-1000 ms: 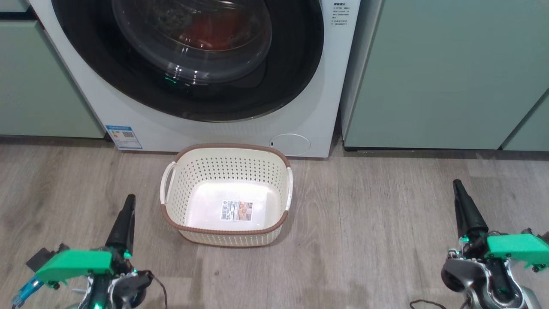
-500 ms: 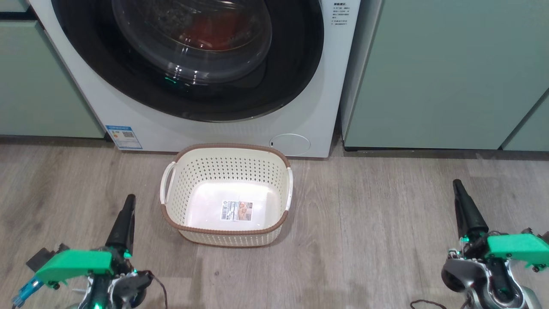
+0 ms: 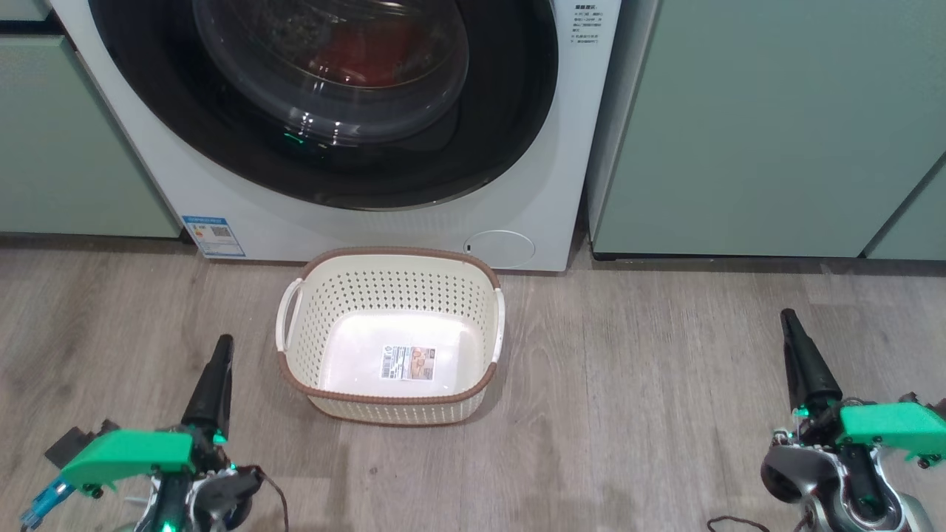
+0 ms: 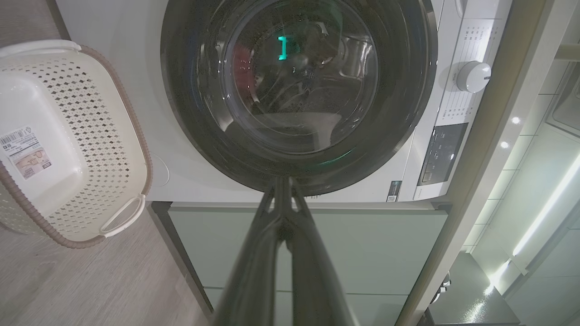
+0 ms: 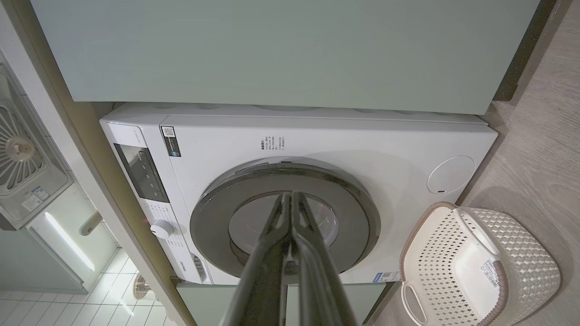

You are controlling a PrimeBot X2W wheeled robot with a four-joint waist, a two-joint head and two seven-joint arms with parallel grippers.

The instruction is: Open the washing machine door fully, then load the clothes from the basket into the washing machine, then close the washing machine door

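The washing machine point(image 3: 517, 192) stands straight ahead with its door point(image 3: 510, 111) shut flat against the front. Through the glass bowl a patch of red, the clothes point(image 3: 369, 52), shows inside the drum. On the floor in front sits the basket point(image 3: 399, 253); its white floor shows bare with only a label. My left gripper point(image 3: 224, 343) is shut, low at the basket's left. Far out on the basket's right, my right gripper point(image 3: 789, 319) is shut too. The left wrist view has the left gripper point(image 4: 282, 182), the door point(image 4: 408, 117) and the basket point(image 4: 90, 136). The right wrist view has the right gripper point(image 5: 289, 197), the door point(image 5: 358, 203) and the basket point(image 5: 521, 258).
Pale green cabinets flank the machine on the right point(image 3: 739, 125) and left point(image 3: 59, 148). Grey wood floor point(image 3: 628, 384) stretches around the basket. The machine's control knob point(image 4: 473, 76) and panel sit at its top.
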